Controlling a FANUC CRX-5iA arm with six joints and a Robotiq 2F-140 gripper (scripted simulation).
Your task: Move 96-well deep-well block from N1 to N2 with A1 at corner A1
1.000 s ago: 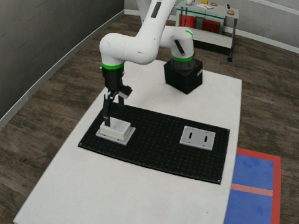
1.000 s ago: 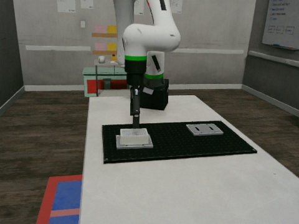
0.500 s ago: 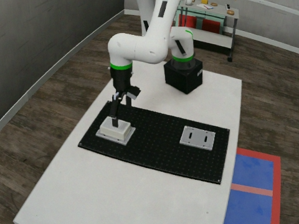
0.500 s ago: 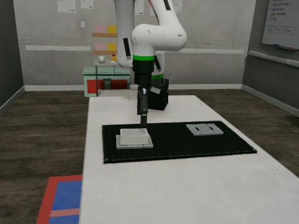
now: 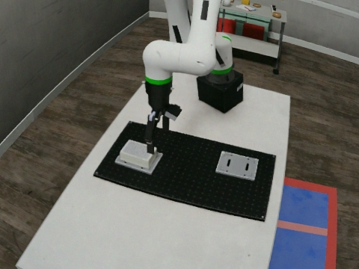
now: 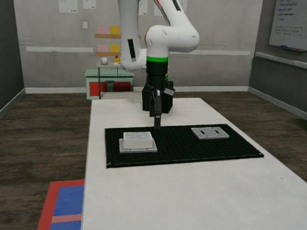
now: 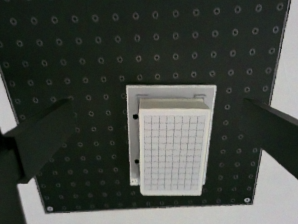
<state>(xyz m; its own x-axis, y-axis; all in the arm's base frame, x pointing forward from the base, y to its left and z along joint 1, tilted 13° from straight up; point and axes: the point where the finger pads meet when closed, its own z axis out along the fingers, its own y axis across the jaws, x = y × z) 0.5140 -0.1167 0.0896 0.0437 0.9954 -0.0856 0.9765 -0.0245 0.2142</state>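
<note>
On the black perforated board (image 5: 194, 179), toward its nine o'clock end in the top view, the white 96-well deep-well block (image 5: 137, 153) sits on plate nest N2 (image 5: 127, 164), a grey plate whose rim shows around the block's base. Well apart, at the three o'clock end of the same board, plate nest N1 (image 5: 237, 165) lies bare, showing two dark slots in its grey face. The board rests on a white table (image 5: 149, 232).

Hanging above the block, the gripper (image 7: 160, 125) has its jaws spread fully wide and holds nothing. From the wrist camera its two dark fingers reach in from the nine and three o'clock edges, with the block's well grid between them and clear space on both sides. From the exterior view the fingers (image 6: 157, 119) point straight down, their tips just above and behind the block (image 6: 137, 140), not touching it.

At twelve o'clock in the top view the white arm (image 5: 187, 52) rises from a black pedestal (image 5: 235, 98). Which corner of the block is cut off is too small to tell.
</note>
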